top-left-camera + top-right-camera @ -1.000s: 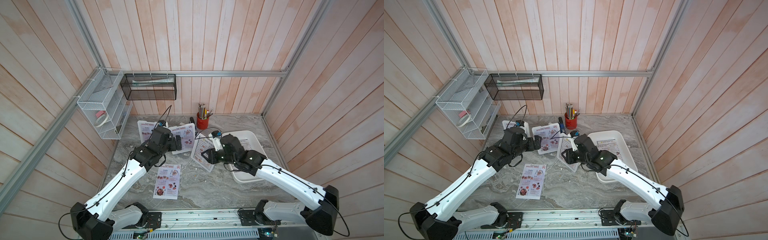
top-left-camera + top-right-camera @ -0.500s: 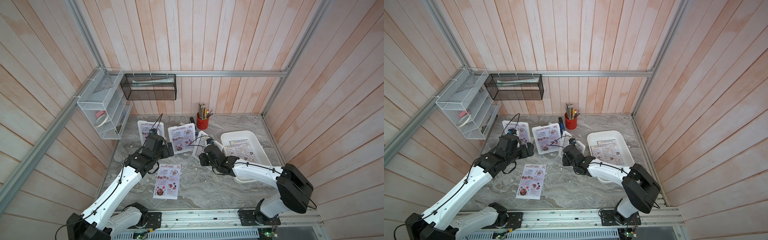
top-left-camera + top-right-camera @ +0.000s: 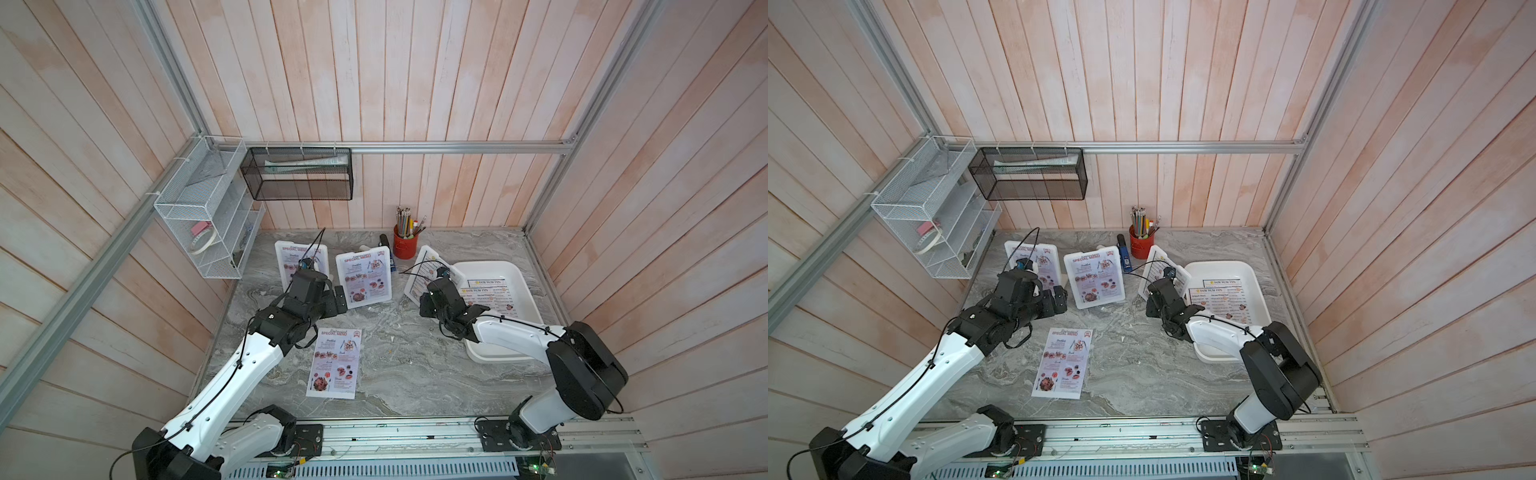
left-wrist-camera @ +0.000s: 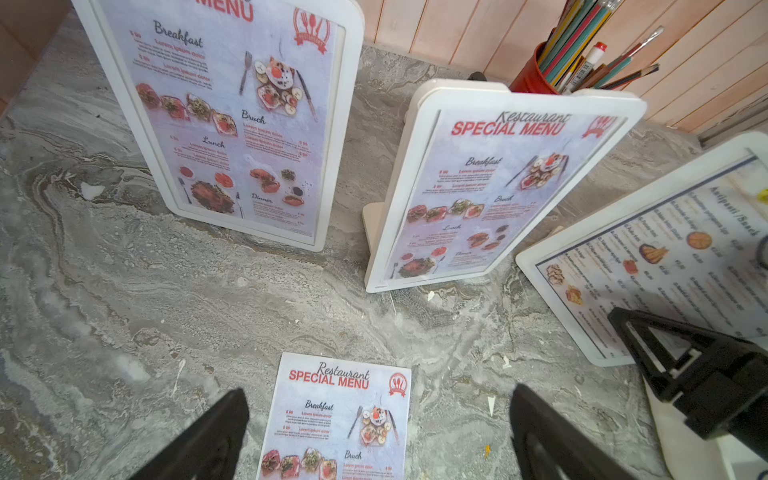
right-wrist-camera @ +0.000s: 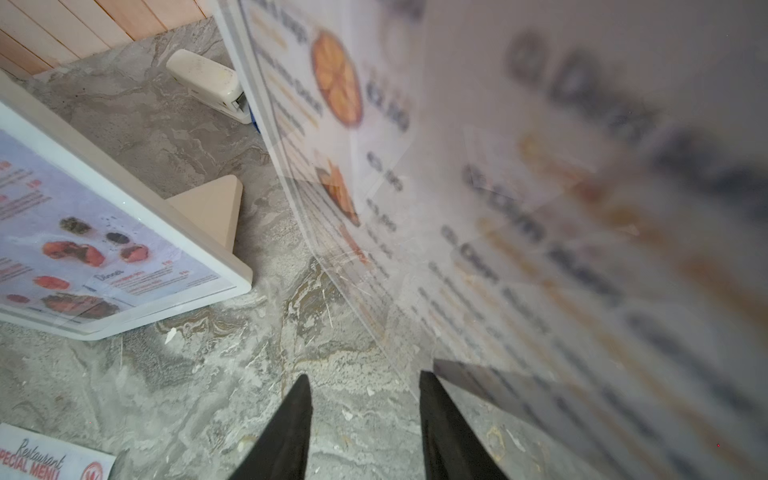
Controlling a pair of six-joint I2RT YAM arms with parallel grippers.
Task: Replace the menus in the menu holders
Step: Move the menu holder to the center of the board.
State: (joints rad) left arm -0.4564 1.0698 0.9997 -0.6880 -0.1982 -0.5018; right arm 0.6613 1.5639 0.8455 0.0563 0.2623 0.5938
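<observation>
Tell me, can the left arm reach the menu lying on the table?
Probably yes. The open left gripper hangs near the loose menu, which lies flat with nothing on it or in between. Pinching a flat sheet may be tricky.

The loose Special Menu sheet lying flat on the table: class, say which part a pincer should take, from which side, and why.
The sheet lies flat on the table, so nothing stands up to pinch. Probably best: come from above at its title-end short edge, nearest the open left pincer, and peel that edge up first.
</observation>
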